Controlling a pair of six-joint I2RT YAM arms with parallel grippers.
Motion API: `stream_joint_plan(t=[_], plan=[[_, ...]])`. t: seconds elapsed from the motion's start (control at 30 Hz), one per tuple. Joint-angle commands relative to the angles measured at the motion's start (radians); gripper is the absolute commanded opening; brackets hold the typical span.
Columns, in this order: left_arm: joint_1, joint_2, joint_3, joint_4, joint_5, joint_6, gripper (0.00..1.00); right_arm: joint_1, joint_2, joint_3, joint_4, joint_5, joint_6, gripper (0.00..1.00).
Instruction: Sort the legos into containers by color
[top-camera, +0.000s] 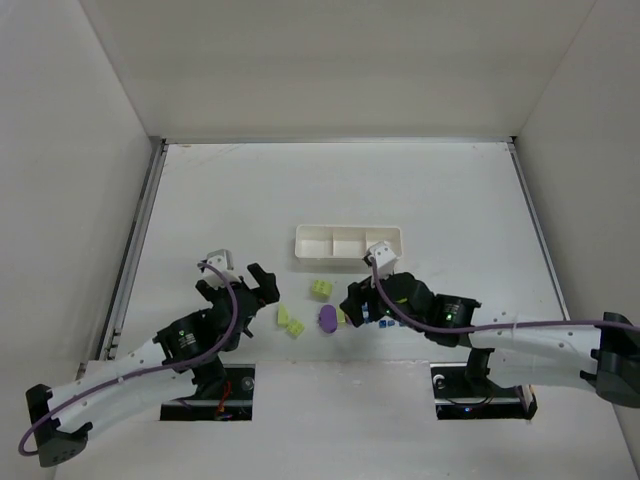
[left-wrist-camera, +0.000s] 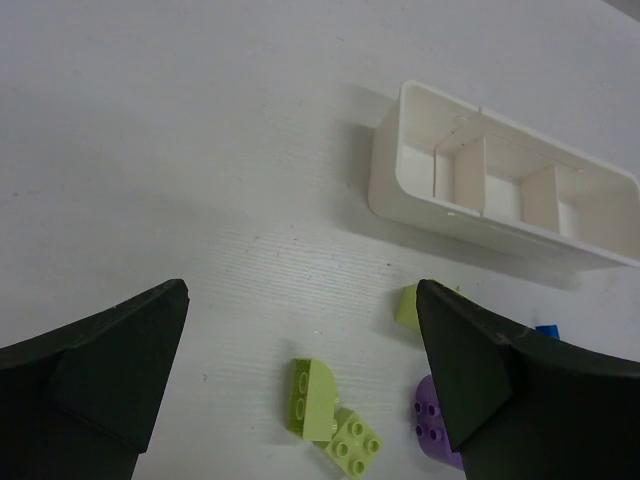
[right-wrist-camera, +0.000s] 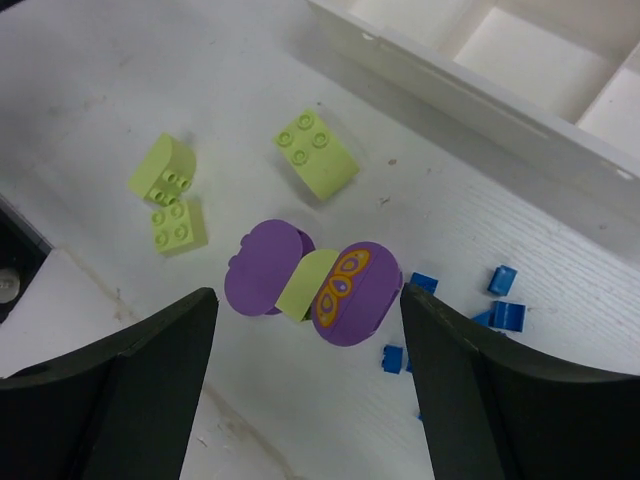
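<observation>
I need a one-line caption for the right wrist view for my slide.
Open right gripper aimed at the purple piece, amid yellow-green blocks and blue bricks, beside the white tray.

Bright diffuse overhead light, soft shadow beside white tray (left-wrist-camera: 385, 175), close-up foreground slightly blurred

Tray (left-wrist-camera: 500, 232): white plastic, smooth, glossy. Yellow-green blocks (right-wrist-camera: 316, 153), purple piece (right-wrist-camera: 262, 270), blue bricks (right-wrist-camera: 512, 316): smooth moulded plastic, slight sheen. Table (left-wrist-camera: 180, 150): matt white, fine ridged grain, a few scuffs.
</observation>
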Motion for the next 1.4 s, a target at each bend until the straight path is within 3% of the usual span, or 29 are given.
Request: stream_joint_plan(t=[0.0,0.27,0.43,0.67,0.7,0.8,0.83,0.9,1.0,1.1,1.23,1.37], plan=[[0.027,-0.039,-0.013,0.000,0.009,-0.019,1.00,0.032,0.030,0.054,0.043,-0.010,-0.018,0.75],[0.007,-0.021,-0.034,0.081,0.022,0.055,1.00,0.046,0.068,0.071,0.068,0.033,-0.015,0.29],[-0.030,0.002,-0.030,0.163,0.006,0.082,1.00,0.049,0.062,0.088,0.007,0.062,0.034,0.19],[-0.027,-0.116,-0.071,0.233,-0.029,0.078,1.00,0.179,0.246,0.172,0.066,0.061,0.053,0.32],[-0.022,-0.133,-0.072,0.233,-0.012,0.092,0.89,0.193,0.283,0.186,0.089,0.062,0.053,0.36],[0.001,-0.165,-0.080,0.226,0.021,0.127,0.43,0.222,0.399,0.233,0.145,0.062,0.047,0.50],[0.013,-0.173,-0.080,0.206,0.026,0.119,0.34,0.230,0.439,0.252,0.154,0.065,0.045,0.56],[0.035,-0.173,-0.071,0.167,0.032,0.101,0.26,0.240,0.522,0.298,0.157,0.082,0.044,0.65],[0.051,-0.145,-0.059,0.115,0.029,0.069,0.28,0.256,0.604,0.347,0.148,0.160,0.030,0.68],[0.062,-0.087,-0.046,0.088,0.034,0.037,0.38,0.259,0.659,0.381,0.127,0.213,0.016,0.72],[0.064,-0.041,-0.054,0.063,0.029,-0.025,0.49,0.259,0.725,0.418,0.108,0.184,0.019,0.74],[0.073,-0.035,-0.056,0.039,0.034,-0.046,0.52,0.256,0.766,0.433,0.113,0.150,0.033,0.72]])
